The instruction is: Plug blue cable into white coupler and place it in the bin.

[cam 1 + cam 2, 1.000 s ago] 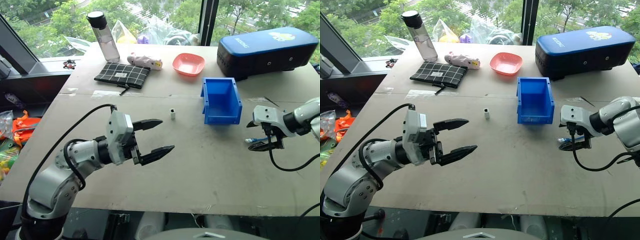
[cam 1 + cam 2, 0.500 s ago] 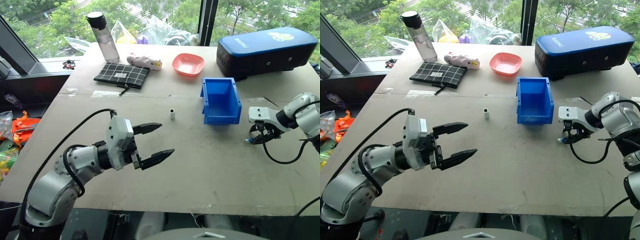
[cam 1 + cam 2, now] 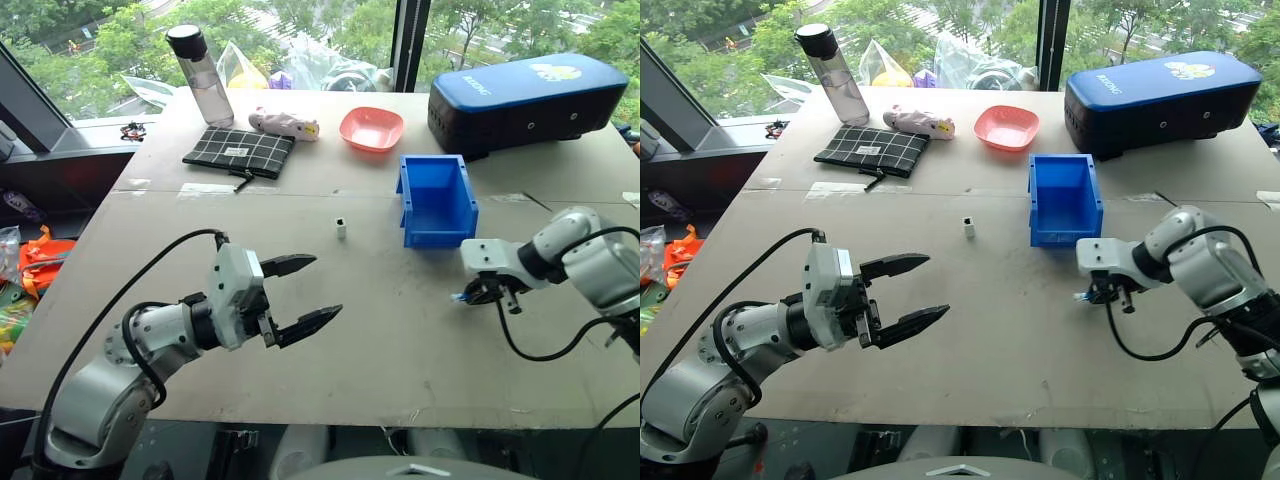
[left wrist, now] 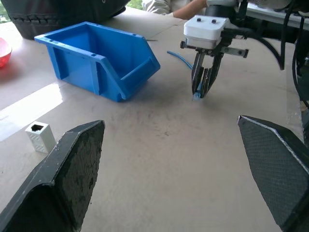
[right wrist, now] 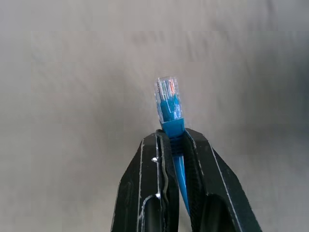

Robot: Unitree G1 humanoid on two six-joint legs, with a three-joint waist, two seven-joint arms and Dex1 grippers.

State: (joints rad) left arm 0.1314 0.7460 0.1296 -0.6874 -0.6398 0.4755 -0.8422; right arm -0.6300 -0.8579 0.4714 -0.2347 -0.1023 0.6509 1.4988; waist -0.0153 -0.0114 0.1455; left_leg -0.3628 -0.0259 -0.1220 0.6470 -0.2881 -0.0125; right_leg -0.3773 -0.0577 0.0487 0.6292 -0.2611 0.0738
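Right end effector (image 5: 174, 145) around thin blue cable (image 5: 169, 104)

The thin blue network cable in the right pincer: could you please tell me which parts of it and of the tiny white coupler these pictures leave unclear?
- Thin blue network cable, right wrist view: its run behind the clear plug is hidden between the fingers of the right pincer.
- Same cable, left wrist view: part of it is hidden behind that pincer.
- Tiny white plastic coupler, left wrist view: the dark socket's inside is too small to read.
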